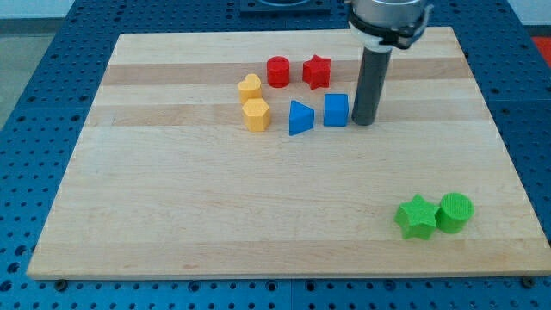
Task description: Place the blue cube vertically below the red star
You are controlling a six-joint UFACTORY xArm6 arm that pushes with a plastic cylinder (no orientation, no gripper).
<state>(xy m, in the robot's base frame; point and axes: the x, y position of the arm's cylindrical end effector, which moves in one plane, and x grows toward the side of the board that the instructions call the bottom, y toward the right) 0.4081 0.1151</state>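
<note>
Contact or a bare gap is seen between my tip (pixel 362 122) and the blue cube (pixel 336 110), itself placed below the red star (pixel 317 71); no gripper is fitted.

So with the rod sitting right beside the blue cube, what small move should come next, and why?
Probably a short push toward the view's left. My tip sits just at the right of the blue cube, and the cube lies below the red star but slightly to the star's right. A small leftward nudge should line it up under the star, stopping short of the blue wedge-like block.
</note>
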